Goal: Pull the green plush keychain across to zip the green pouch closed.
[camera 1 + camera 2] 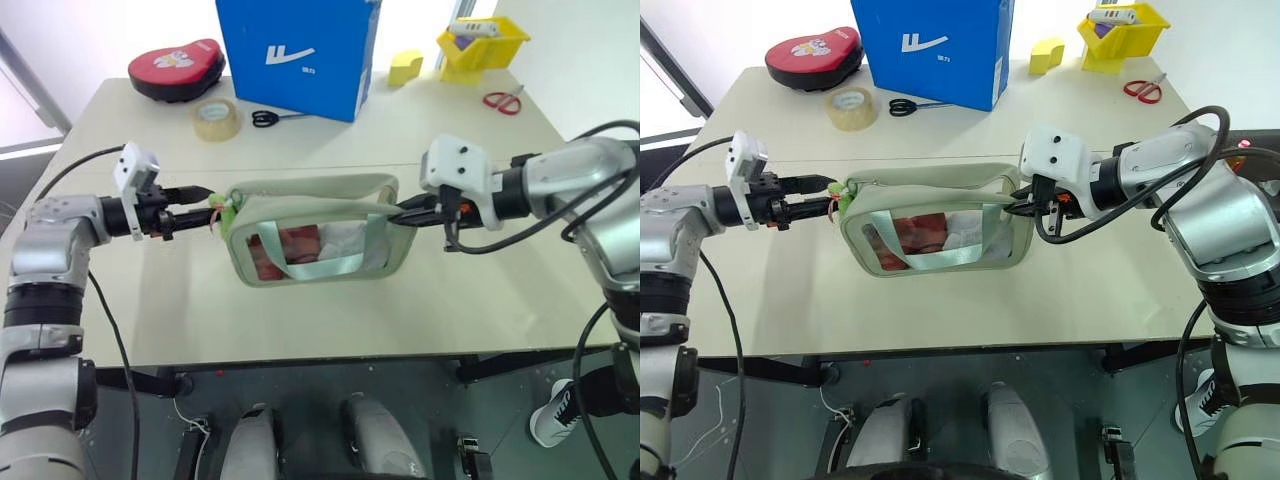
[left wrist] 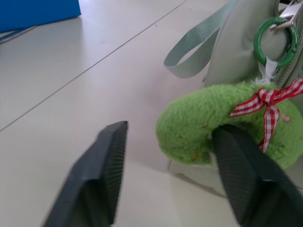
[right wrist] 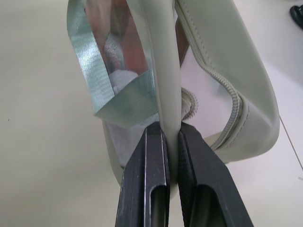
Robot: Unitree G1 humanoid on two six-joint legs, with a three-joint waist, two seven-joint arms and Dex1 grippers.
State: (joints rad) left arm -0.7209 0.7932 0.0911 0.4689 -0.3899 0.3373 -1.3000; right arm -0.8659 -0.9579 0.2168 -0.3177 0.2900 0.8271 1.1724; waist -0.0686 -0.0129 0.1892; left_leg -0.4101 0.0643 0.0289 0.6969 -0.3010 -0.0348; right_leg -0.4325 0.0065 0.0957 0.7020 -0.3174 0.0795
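Step in hand: getting hold of the pull. The green pouch [image 1: 315, 232] sits mid-worktop [image 1: 300, 320], and the right pincer [image 3: 171, 156] is clamped tight on the pouch's right end wall, fabric squeezed between its two fingers, holding it steady. The green plush keychain [image 2: 222, 120] hangs at the pouch's left end from a green ring [image 2: 277, 41] clipped to the zipper pull, red-and-white checked bow on it. The left pincer [image 2: 175, 177] is at that same left end, jaws partly open with a clear gap; one finger touches or sits just under the plush, the other stands apart from it, so nothing is gripped yet (looks like a re-grasp or an approach, can't say which). Next move, by my read: close the left fingers on the plush, then draw it along the pouch's top edge while the right keeps its clamp; which way closes the zip I cannot tell from here. Risk: plush is soft and may slip out. Containers: pouch shows red and white contents through its clear window, mint strap across the front. Behind the pouch, a yellow bin [image 1: 483, 45] holds small items, too small to name; a blue box [image 1: 298, 52] and a red oval case [image 1: 176, 68] sit shut.
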